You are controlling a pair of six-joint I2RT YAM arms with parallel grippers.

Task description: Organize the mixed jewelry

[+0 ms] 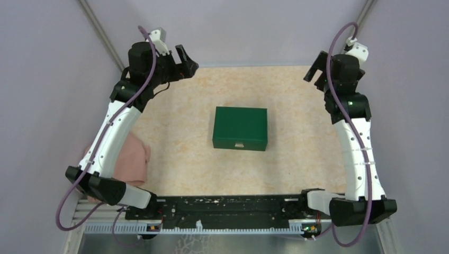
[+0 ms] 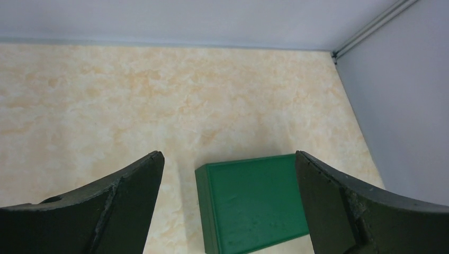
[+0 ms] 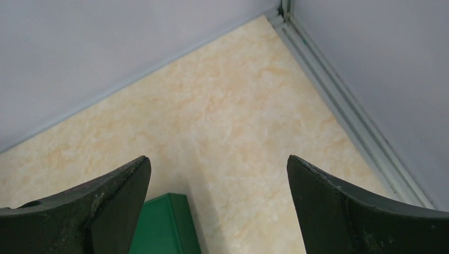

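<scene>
No jewelry pieces show in any view. A closed green box (image 1: 240,128) with a small pale clasp on its near side sits at the middle of the beige table. It also shows in the left wrist view (image 2: 254,203) and, as a corner, in the right wrist view (image 3: 164,225). My left gripper (image 1: 186,61) is open and empty, raised at the far left of the table. My right gripper (image 1: 316,67) is open and empty, raised at the far right. In the wrist views the two fingers of each gripper (image 3: 218,160) stand wide apart with nothing held between them.
A pink cloth (image 1: 132,159) lies at the table's left edge beside the left arm. Lilac walls close in the back and both sides, with a metal corner rail (image 3: 339,100). A black rail with the arm bases (image 1: 227,209) runs along the near edge.
</scene>
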